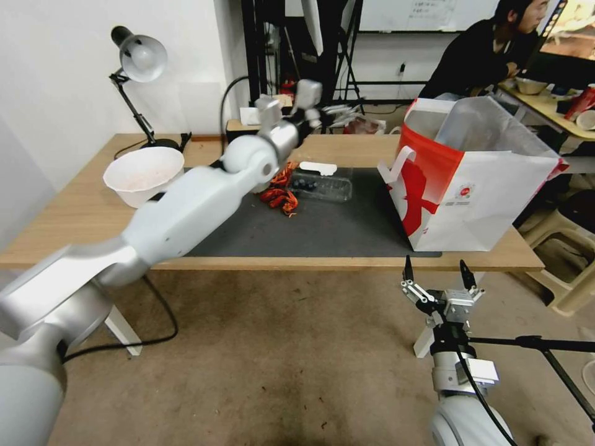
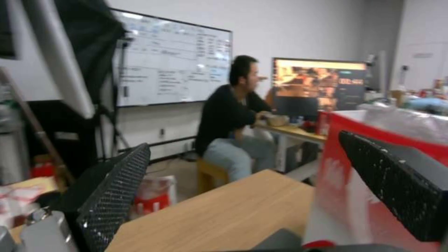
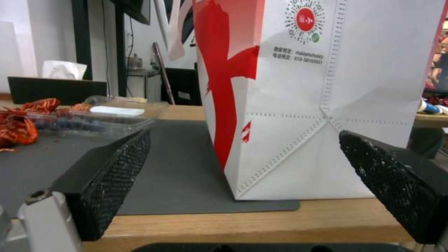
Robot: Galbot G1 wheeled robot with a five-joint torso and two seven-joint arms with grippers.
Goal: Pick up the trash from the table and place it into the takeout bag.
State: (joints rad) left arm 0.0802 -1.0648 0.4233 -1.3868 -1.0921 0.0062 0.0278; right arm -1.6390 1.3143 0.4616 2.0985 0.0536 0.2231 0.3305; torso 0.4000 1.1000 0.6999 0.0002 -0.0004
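My left gripper [image 1: 323,114] hovers open and empty above the back of the table [image 1: 87,214], beyond the red shells [image 1: 280,189]. In the left wrist view its fingers [image 2: 117,196] frame the tabletop [image 2: 224,213] and the red side of the takeout bag [image 2: 341,171]. The takeout bag [image 1: 477,192] stands open on the right end of the dark mat [image 1: 334,229]. A white bowl [image 1: 144,173] sits at the table's left. A clear tray [image 1: 323,184] lies beside the shells. My right gripper [image 1: 437,274] waits open below the table's front edge, facing the bag [image 3: 299,105].
A desk lamp [image 1: 139,59] stands at the back left corner, and a black tissue box [image 3: 56,89] sits at the back behind the shells [image 3: 19,124]. A plastic stool [image 1: 567,260] stands right of the table. A cable [image 1: 155,322] trails on the floor.
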